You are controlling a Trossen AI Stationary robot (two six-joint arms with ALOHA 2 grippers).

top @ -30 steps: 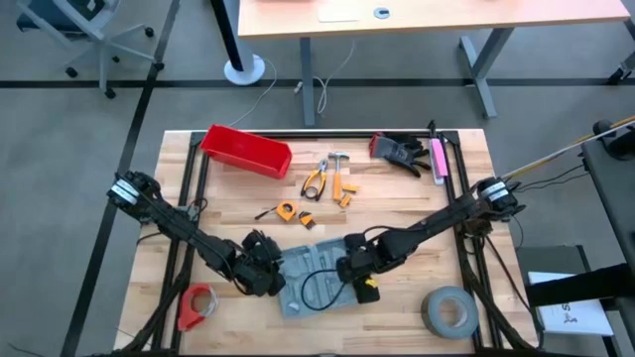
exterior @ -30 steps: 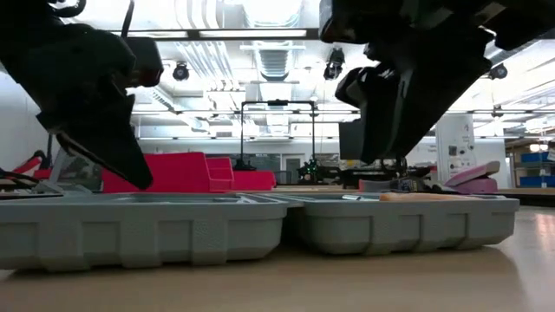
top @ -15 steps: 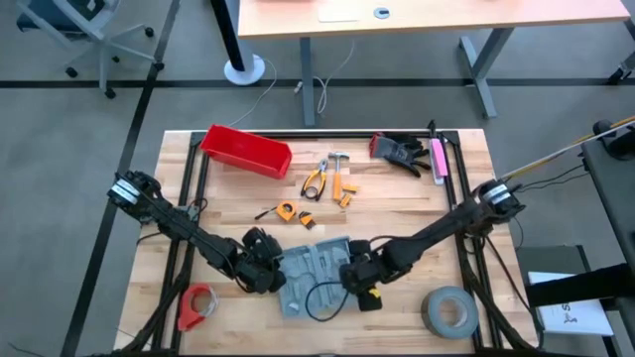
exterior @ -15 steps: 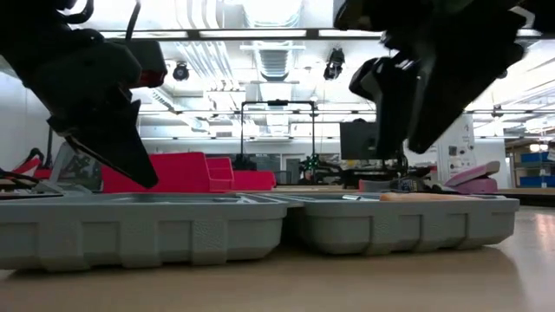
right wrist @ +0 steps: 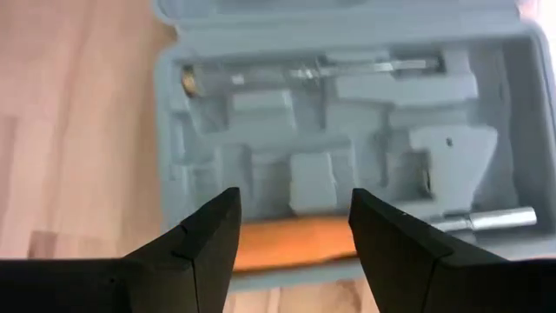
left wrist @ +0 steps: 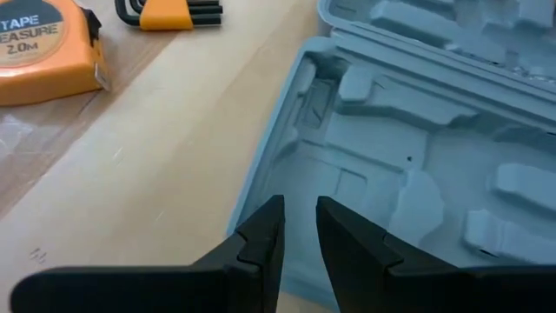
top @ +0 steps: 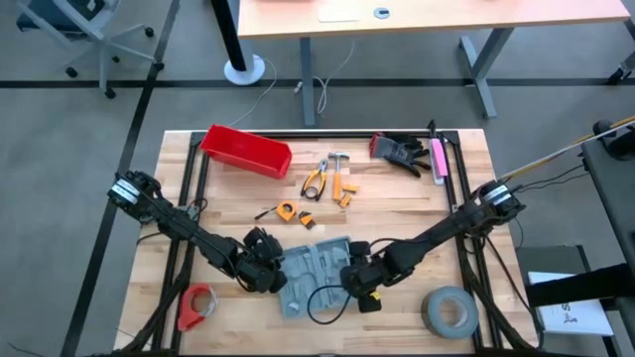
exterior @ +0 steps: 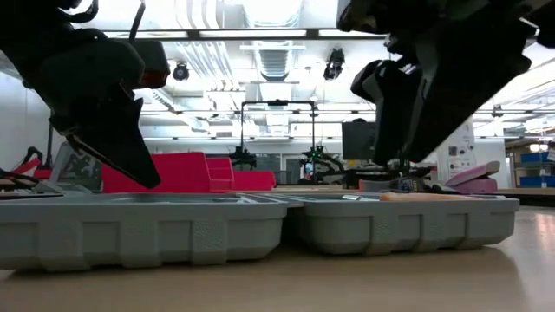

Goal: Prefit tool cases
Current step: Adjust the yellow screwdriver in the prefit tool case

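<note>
The grey-blue tool case lies open and flat on the wooden table, moulded recesses up. An orange-handled screwdriver lies in the recess nearest my right gripper. My left gripper hangs at the case's left edge, its fingers a narrow gap apart and empty. In the low view its tip stands just over the rim. My right gripper is half open above the case's right half, well clear of it.
A red bin stands at the far left. Pliers and a hammer, an orange tape measure, black gloves, a grey tape roll and a red clamp lie around the case. A black cable loop lies at its near edge.
My right gripper has drifted a little toward the table's near edge over the case's right half, staying half open. The case has kept still.
</note>
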